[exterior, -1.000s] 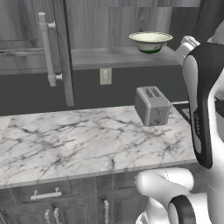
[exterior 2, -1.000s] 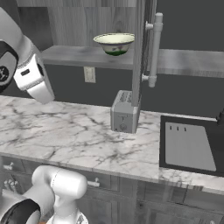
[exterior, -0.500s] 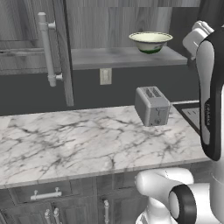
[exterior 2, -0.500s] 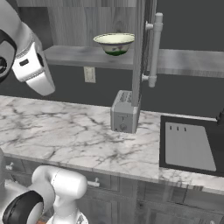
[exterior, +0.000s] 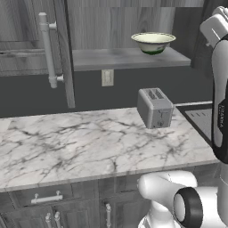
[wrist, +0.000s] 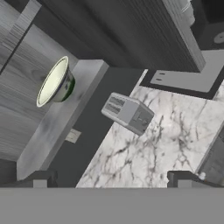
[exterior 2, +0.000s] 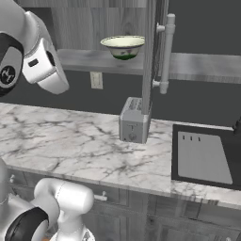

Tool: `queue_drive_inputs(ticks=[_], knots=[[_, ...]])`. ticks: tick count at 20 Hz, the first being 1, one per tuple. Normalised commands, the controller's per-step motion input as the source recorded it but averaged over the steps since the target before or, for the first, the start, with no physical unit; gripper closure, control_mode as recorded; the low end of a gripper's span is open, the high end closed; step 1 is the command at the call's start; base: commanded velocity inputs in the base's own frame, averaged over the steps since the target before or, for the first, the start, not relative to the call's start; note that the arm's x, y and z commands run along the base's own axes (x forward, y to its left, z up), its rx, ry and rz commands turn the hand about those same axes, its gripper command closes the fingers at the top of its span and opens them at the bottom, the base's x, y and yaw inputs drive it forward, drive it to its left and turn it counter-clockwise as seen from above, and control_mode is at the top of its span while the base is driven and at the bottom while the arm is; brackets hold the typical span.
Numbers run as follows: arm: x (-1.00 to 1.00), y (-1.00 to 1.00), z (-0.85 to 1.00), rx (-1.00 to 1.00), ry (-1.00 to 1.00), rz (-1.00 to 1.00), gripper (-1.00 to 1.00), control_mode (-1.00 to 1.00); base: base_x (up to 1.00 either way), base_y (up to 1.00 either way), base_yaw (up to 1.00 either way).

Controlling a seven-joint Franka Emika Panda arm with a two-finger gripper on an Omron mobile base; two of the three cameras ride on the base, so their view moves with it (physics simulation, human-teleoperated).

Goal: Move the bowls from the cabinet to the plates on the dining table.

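Note:
One pale cream-green bowl stands upright on the open shelf of the dark grey cabinet. Both cabinet doors are swung open, each with a long silver bar handle. My gripper is open with nothing between its fingertips. It hangs well back from the bowl, over the counter, and its view is rolled sideways. My white arm is raised high. The plates and the dining table are out of view.
A silver toaster stands on the marble counter below the shelf. A dark sink is set into the counter to its right. A wall outlet sits under the shelf. The right door's edge juts out over the toaster.
My arm has swung upward and a little to the right. The bowl, doors and toaster have stayed where they were, and the jaws have stayed open.

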Motion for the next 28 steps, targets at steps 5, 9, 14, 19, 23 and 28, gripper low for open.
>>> queue_drive_inputs(ticks=[5, 9, 14, 19, 23, 28], knots=[[0.18, -0.08, -0.13, -0.04, -0.02, 0.0, -1.0, -1.0, 0.0, 0.0, 0.0], [0.04, 0.0, -0.01, 0.0, 0.01, 0.0, -1.0, -1.0, 0.0, 0.0, 0.0], [0.31, -0.09, 0.0, 0.0, 0.0, 0.0, -1.0, -1.0, 0.0, 0.0, 0.0], [0.45, -0.14, 0.0, 0.0, 0.0, -0.03, -1.0, -1.0, 0.0, 0.0, 0.0], [0.52, -0.1, 0.0, 0.0, 0.0, -0.04, -1.0, -1.0, 0.0, 0.0, 0.0], [0.58, -0.05, 0.0, 0.0, 0.0, -0.07, -1.0, -1.0, 0.0, 0.0, 0.0]])
